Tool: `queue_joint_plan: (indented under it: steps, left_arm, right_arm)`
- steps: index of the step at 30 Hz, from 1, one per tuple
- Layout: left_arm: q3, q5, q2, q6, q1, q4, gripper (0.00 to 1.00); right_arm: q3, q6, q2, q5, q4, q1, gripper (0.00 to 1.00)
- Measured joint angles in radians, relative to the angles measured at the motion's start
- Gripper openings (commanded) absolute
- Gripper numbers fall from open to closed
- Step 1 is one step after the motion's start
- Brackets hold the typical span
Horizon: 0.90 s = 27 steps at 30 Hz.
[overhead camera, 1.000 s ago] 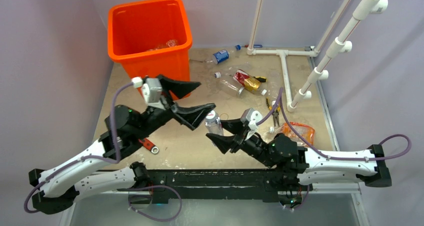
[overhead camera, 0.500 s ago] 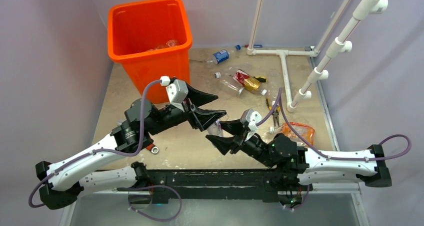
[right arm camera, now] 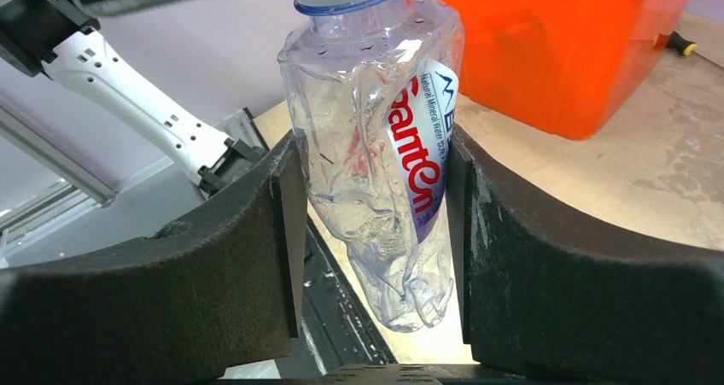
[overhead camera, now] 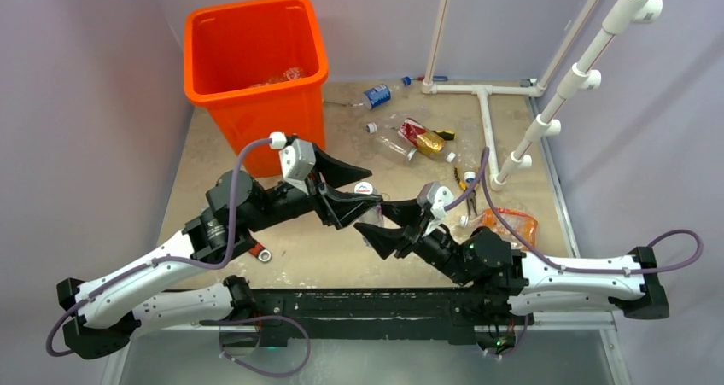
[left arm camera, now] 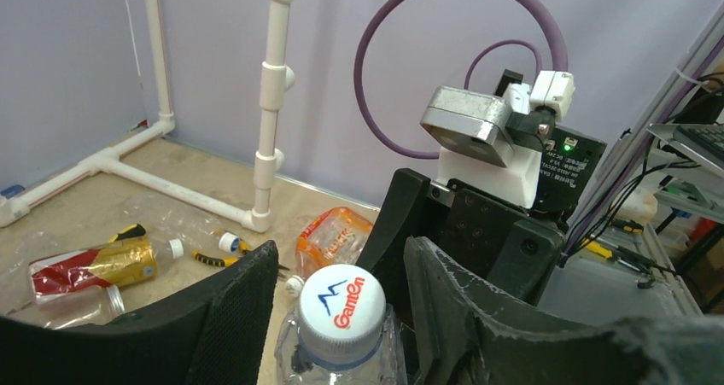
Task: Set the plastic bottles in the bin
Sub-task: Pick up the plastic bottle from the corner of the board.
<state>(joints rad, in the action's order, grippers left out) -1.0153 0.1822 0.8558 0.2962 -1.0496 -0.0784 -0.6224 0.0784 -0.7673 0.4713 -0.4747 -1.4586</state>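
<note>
A crushed clear plastic bottle (right arm camera: 384, 163) with a white cap (left arm camera: 346, 304) and a red-lettered label hangs upright above the table, between both arms. My right gripper (right arm camera: 371, 146) is shut on its body, one pad on each side. My left gripper (left arm camera: 341, 270) has come in from the left and its jaws are closing round the bottle's neck just under the cap. In the top view the pair meet at the bottle (overhead camera: 367, 210), right of the orange bin (overhead camera: 265, 116). More bottles lie behind: a blue-labelled one (overhead camera: 376, 95), a red-labelled one (overhead camera: 414, 131) and an orange-tinted one (overhead camera: 512, 225).
A white pipe frame (overhead camera: 487, 120) stands at the back right. A red-handled wrench (overhead camera: 253, 247) lies under the left arm. Yellow-handled pliers (overhead camera: 465, 180) lie near the pipe foot. A few clear bottles (overhead camera: 282, 78) rest inside the bin.
My left arm moved a little right and down at the bottle, and its wide-open jaws began to close round the bottle's top. The right gripper kept its hold and barely moved.
</note>
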Motion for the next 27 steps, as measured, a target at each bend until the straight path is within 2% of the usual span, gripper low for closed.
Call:
queue_joint_plan:
  steps: [5,7,9,12,15,17,18,20,21,22,23,25,27]
  left_arm:
    - [0.001,0.025,0.026,0.005,0.000,0.007,0.39]
    - [0.004,0.028,0.029,0.007,0.000,0.007,0.46]
    - [0.007,0.034,0.029,0.006,0.000,0.008,0.61]
    - [0.008,0.050,0.030,0.011,0.000,0.014,0.63]
    - [0.014,0.056,0.031,0.013,0.000,0.017,0.51]
    - [0.018,0.056,0.031,0.017,0.001,0.017,0.37]
    - [0.020,0.057,0.030,0.019,0.001,0.016,0.29]
    - [0.026,0.050,0.028,0.014,0.003,0.012,0.00]
    - [0.029,0.049,0.026,0.010,0.003,0.011,0.00]
    - [0.031,0.046,0.024,0.005,0.004,0.009,0.00]
    - [0.032,0.045,0.023,0.006,0.004,0.008,0.00]
    - [0.034,0.037,0.016,0.007,0.004,0.010,0.00]
    - [0.042,0.027,0.007,0.007,0.003,0.013,0.00]
  right_arm:
    - [0.000,0.000,-0.019,0.009,-0.006,0.000,0.14]
    - [0.000,0.000,-0.021,0.009,-0.005,0.000,0.14]
    - [0.000,0.000,-0.020,0.009,-0.005,0.000,0.14]
    - [0.000,0.000,-0.019,0.010,-0.005,0.000,0.14]
    - [0.000,0.000,-0.017,0.010,-0.008,0.000,0.14]
    - [0.000,0.000,-0.017,0.011,-0.005,0.000,0.14]
    - [0.000,0.000,-0.018,0.011,-0.003,0.000,0.14]
    - [0.000,0.000,-0.017,0.009,-0.001,-0.002,0.14]
    - [0.000,0.001,-0.017,0.010,0.000,-0.002,0.14]
    - [0.000,0.002,-0.018,0.009,0.000,-0.002,0.16]
    - [0.000,0.002,-0.019,0.010,0.001,-0.002,0.24]
    - [0.000,0.003,-0.023,0.007,-0.002,-0.003,0.55]
    - [0.000,0.008,-0.027,0.005,0.000,-0.003,0.75]
